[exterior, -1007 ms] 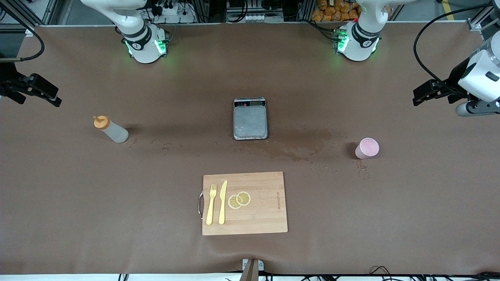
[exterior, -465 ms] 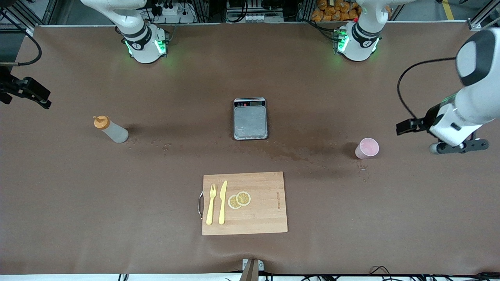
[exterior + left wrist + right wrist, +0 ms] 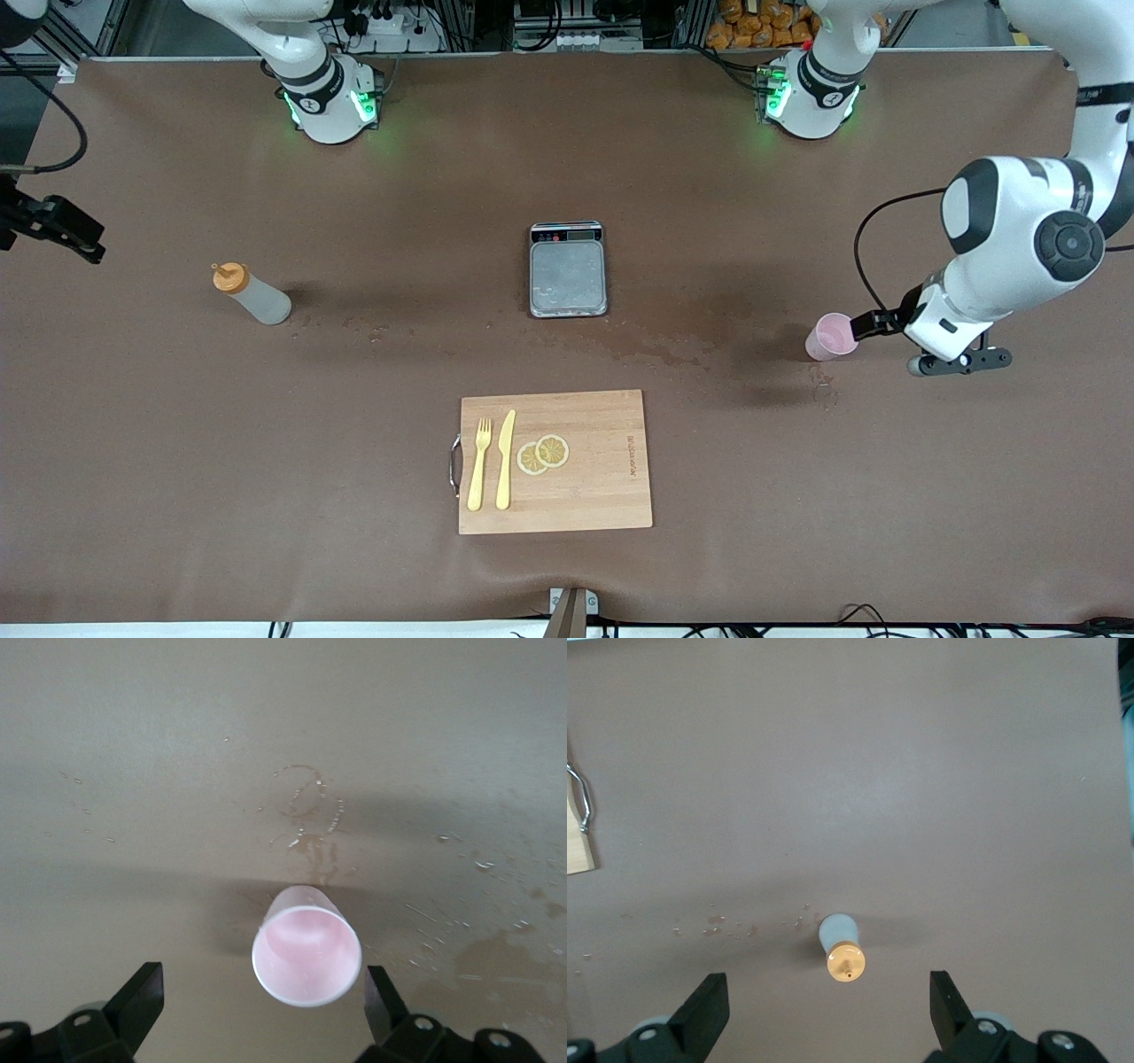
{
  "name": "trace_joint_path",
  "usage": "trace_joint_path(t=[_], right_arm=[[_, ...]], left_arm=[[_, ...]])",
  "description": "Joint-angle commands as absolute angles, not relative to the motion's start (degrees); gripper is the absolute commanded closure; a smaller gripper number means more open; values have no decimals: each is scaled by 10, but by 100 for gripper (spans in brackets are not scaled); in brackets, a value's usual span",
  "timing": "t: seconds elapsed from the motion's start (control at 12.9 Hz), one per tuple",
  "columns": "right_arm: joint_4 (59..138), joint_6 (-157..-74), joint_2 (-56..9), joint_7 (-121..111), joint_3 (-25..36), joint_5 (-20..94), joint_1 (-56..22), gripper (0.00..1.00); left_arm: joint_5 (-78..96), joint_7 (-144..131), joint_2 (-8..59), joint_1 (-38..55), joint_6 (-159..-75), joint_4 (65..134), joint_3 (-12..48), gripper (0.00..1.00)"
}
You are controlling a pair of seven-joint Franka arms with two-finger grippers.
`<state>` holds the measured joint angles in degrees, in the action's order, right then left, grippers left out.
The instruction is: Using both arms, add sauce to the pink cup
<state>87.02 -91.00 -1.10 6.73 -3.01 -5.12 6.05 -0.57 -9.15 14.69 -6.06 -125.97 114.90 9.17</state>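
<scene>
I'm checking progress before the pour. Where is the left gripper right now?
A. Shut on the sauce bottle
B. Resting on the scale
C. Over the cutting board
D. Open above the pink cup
D: the left gripper is open, its fingers still above the pink cup, which stands upright on the table.

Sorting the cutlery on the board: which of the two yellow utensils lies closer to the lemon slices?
The yellow plastic knife. It lies right beside the two lemon slices on the wooden cutting board; the yellow plastic fork lies past the knife, nearer the board's metal handle.
</scene>
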Motion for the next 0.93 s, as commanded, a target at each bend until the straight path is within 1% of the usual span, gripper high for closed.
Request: trace_joint_path(t=[0.0, 0.08, 0.15, 0.46, 0.54, 0.85], right_arm=[[878, -908, -12, 74, -35, -8, 105, 0], [879, -891, -16, 75, -34, -8, 107, 0], [878, -868, -23, 76, -34, -5, 111, 0], [879, -840, -54, 74, -35, -4, 148, 0], [878, -840, -58, 75, -34, 2, 157, 0], [875, -829, -103, 124, -34, 92, 230, 0]], left_arm=[[-5, -82, 169, -67, -1289, 1169, 92, 0], [-5, -82, 169, -68, -1304, 1185, 92, 0], [-5, -82, 171, -68, -1319, 1193, 92, 2], [-5, -82, 199, -67, -1331, 1197, 92, 30], [-5, -83, 200, -67, -1331, 1197, 92, 41], [-5, -83, 208, -65, -1331, 1196, 92, 95]])
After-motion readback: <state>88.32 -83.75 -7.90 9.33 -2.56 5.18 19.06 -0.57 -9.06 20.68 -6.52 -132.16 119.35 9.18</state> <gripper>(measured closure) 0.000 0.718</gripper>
